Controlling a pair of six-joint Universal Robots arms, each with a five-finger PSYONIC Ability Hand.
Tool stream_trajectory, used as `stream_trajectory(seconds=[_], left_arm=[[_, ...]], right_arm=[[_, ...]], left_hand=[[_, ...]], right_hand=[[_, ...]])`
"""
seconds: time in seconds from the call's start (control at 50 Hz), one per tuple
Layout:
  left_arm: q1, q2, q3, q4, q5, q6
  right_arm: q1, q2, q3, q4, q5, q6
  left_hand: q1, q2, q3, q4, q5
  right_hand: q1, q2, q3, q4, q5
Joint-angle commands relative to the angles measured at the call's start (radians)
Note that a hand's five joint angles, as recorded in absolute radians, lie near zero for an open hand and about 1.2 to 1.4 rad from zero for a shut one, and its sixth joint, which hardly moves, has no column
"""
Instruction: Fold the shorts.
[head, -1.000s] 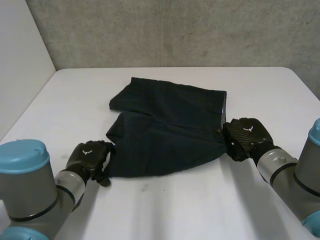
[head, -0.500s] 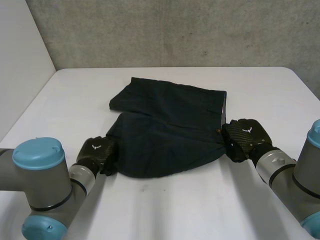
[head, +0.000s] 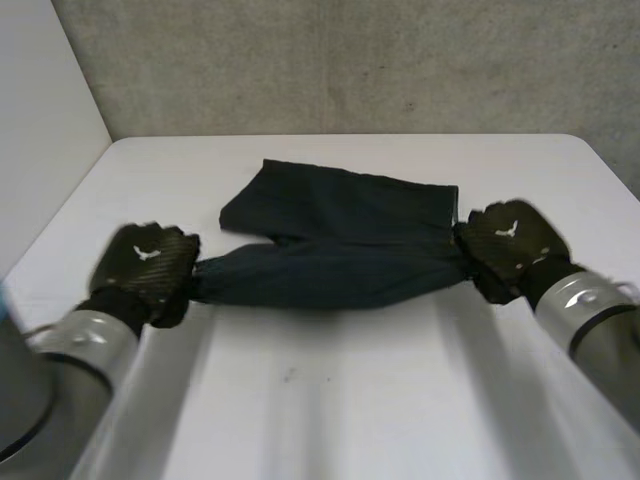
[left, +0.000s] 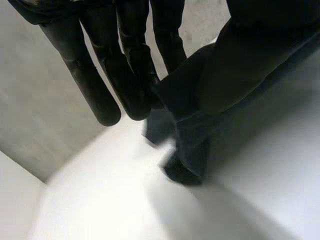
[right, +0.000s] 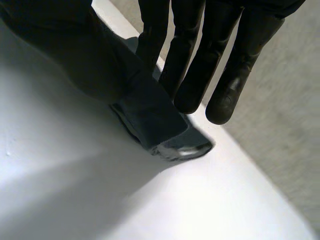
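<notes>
White table (head: 330, 420); shorts (head: 340, 270) pinched in fingers (left: 127, 65) of left hand (head: 145, 262) and right hand (head: 508, 245).

No text, label or number can be read.

place: robot lab bench | white table (head: 330, 420) | bare concrete wall (head: 350, 60) | white side panel (head: 40, 130)
</notes>
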Motion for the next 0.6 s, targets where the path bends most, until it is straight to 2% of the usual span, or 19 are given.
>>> stream_trajectory(seconds=[0.02,0.16,0.3,0.38,0.48,0.52,0.6], left_arm=[[-0.045,0.239,-0.007,-0.075,-0.035,0.163],[-0.068,0.187,-0.010,-0.076,-0.043,0.283],[-0.077,-0.058,0.033,-0.055,-0.037,0.314],[-0.077,-0.213,0.123,0.036,-0.037,0.318],[-0.077,-0.418,0.315,0.232,-0.037,0.334],[-0.077,-0.480,0.382,0.289,-0.037,0.355],[-0.073,-0.654,0.575,0.425,-0.023,0.477]], right_arm=[[-0.001,-0.190,-0.072,0.221,0.010,-0.108],[0.010,-0.189,-0.061,0.291,0.010,-0.120],[0.018,-0.024,-0.065,0.357,0.019,-0.169],[0.019,0.044,-0.105,0.347,0.024,-0.186],[0.027,0.202,-0.237,0.322,0.071,-0.180],[0.038,0.268,-0.313,0.298,0.118,-0.185],[0.075,0.387,-0.459,0.244,0.211,-0.200]], left_hand=[[0.301,0.206,0.210,0.197,0.275],[0.301,0.206,0.210,0.197,0.275],[0.301,0.206,0.210,0.197,0.275],[0.301,0.206,0.210,0.197,0.275],[0.301,0.206,0.210,0.197,0.275],[0.301,0.206,0.210,0.197,0.275],[0.301,0.206,0.210,0.197,0.275]], right_hand=[[0.428,0.224,0.208,0.204,0.242],[0.428,0.224,0.208,0.204,0.242],[0.428,0.224,0.208,0.204,0.242],[0.428,0.224,0.208,0.204,0.242],[0.428,0.224,0.208,0.204,0.242],[0.428,0.224,0.208,0.204,0.242],[0.428,0.224,0.208,0.204,0.242]])
